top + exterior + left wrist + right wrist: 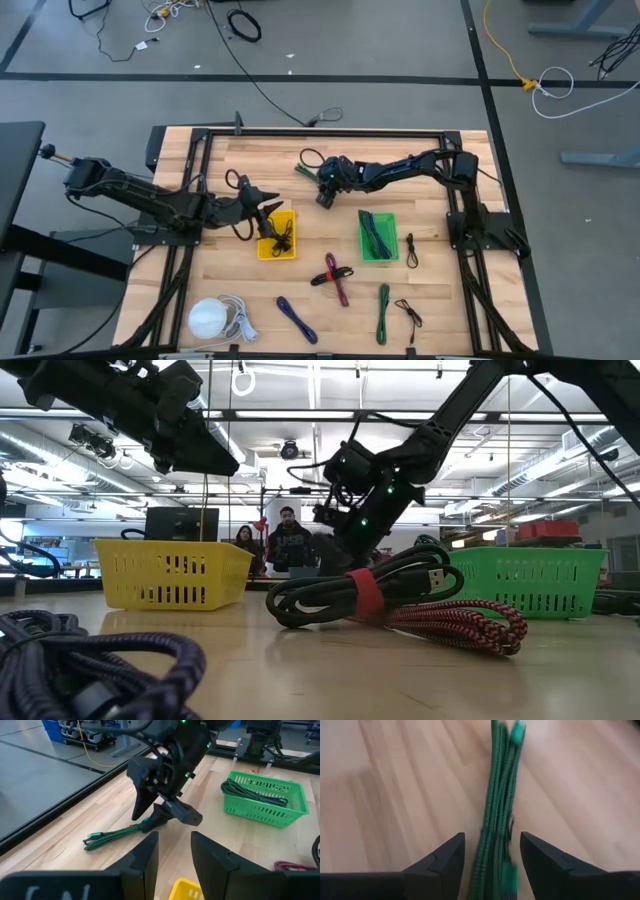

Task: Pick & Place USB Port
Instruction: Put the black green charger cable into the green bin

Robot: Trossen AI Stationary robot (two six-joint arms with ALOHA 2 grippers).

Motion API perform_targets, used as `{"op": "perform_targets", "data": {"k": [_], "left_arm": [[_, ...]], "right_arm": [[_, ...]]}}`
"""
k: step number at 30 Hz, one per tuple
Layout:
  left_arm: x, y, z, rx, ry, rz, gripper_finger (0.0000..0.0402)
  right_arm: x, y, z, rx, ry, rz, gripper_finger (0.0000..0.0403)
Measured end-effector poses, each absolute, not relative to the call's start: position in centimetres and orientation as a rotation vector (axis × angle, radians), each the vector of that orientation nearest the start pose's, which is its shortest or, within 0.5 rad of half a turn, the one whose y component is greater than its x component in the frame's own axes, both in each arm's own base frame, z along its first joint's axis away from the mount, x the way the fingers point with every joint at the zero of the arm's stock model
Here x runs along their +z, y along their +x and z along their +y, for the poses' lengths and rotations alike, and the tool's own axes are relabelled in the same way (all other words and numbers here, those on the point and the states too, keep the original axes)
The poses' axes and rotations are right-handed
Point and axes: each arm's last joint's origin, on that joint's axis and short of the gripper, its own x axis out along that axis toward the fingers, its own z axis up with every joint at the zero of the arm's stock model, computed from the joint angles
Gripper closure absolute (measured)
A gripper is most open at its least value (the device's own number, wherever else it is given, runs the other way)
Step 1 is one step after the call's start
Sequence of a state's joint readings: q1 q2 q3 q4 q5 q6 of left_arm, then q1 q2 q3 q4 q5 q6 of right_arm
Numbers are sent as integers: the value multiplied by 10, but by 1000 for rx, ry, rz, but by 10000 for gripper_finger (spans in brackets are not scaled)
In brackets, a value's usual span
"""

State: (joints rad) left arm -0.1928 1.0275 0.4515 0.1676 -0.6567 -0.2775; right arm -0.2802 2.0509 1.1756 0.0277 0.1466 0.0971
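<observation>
A green braided USB cable (pixel 305 168) lies coiled in a long bundle on the table's far side, also seen in the left wrist view (pixel 112 836). My right gripper (pixel 322 190) hangs over its near end, open, with the bundle (pixel 497 795) running between its two fingers (pixel 492 845). My left gripper (pixel 268 208) hovers open above the yellow basket (pixel 277 242) and looks toward the right gripper (pixel 150 820). The green basket (pixel 378 236) holds a dark green cable. My right gripper comes at the green cable from above, slanting down, with its fingers (pixel 445 855) on either side of the bundle and lying along it. The cable rests flat on the table. I cannot tell whether the fingers touch it.
A black cable lies in the yellow basket (pixel 170 575). Near the front edge lie a red-and-black bundle (pixel 335 275), a blue cable (pixel 296 318), a green cable (pixel 383 310), two small black cables (pixel 411 248), and a white round object (pixel 210 318). People stand in the room beyond.
</observation>
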Motion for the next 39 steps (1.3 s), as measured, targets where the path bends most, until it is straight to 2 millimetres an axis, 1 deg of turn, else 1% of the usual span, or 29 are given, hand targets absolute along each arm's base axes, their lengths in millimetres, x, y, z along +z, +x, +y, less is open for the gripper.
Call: {"op": "perform_targets", "data": {"k": [4, 7, 10, 14, 15, 19, 21, 24, 26, 31, 36, 39], "left_arm": [[210, 204, -22, 504, -99, 309, 282], [210, 204, -22, 504, -99, 309, 282], [210, 204, -22, 504, -99, 309, 282], [210, 204, -22, 504, -99, 309, 282], [210, 204, -22, 504, -99, 309, 282], [210, 204, -22, 504, -99, 309, 282], [210, 204, -22, 505, -99, 309, 282], [210, 204, -22, 505, -99, 309, 282], [210, 204, -22, 505, -99, 309, 282], [210, 204, -22, 505, -99, 309, 282], [210, 204, -22, 505, -99, 309, 282], [210, 204, -22, 505, -99, 309, 282]], "right_arm": [[109, 392, -117, -442, 145, 842, 210], [109, 392, -117, -443, 149, 844, 226], [109, 392, -117, -441, 150, 843, 273], [109, 392, -117, -439, 153, 843, 371], [109, 392, -117, -441, 152, 842, 383], [110, 393, -118, -463, 178, 833, 383], [110, 393, -118, -464, 180, 833, 392], [113, 392, -117, -462, 186, 823, 392], [119, 392, -115, -454, 184, 812, 392], [153, 392, -107, -434, 167, 724, 392], [188, 389, -92, -432, 110, 646, 392], [207, 383, -80, -448, 70, 635, 392]]}}
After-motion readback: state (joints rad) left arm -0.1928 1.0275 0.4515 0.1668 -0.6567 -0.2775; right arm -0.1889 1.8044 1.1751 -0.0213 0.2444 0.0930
